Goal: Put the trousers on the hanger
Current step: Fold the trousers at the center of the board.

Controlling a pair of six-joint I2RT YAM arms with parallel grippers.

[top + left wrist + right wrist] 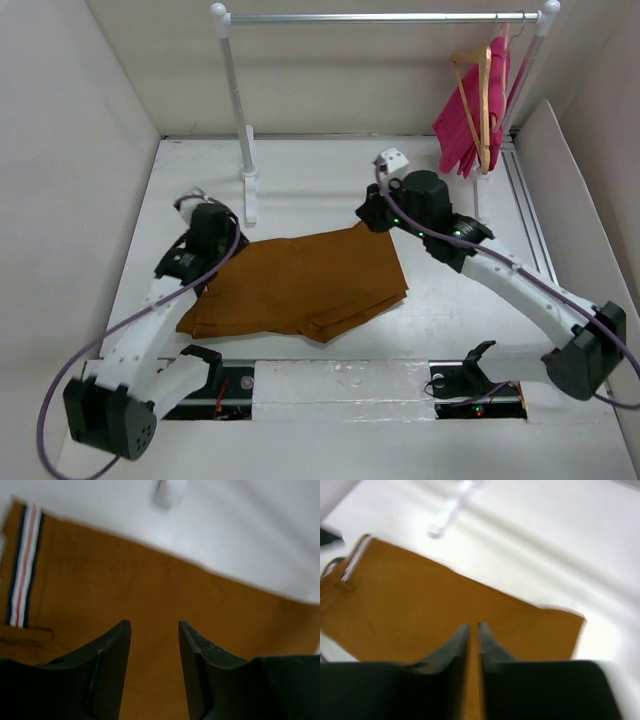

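While the left arm reaches in from the near left corner, its pincer [154,625] hangs over the left end of the trousers [300,285]. The two dark fingers stand a modest way apart. Brown cloth shows through the gap below them and nothing is held. Just to the left of those fingers, in the left wrist view, the striped waistband [25,565] runs along the edge of the garment, white with dark and red lines.

The trousers lie folded and flat on the white bench [300,180], in the middle between the two arms, their long side running from the left arm toward the right one. Behind them the clothes rail [380,17] stands at the back of the bench, its left post just beyond the trousers' far edge.

Further right, the right arm bends in from the near right corner. The right pincer [474,626] sits at the far right corner of the trousers, fingers drawn almost together with only a thin slit between. That view is blurred, but plainly no cloth is caught there.

At the far right, the hanger [480,110] hangs from the rail's right end beside a pink garment [465,130], well apart from the trousers.
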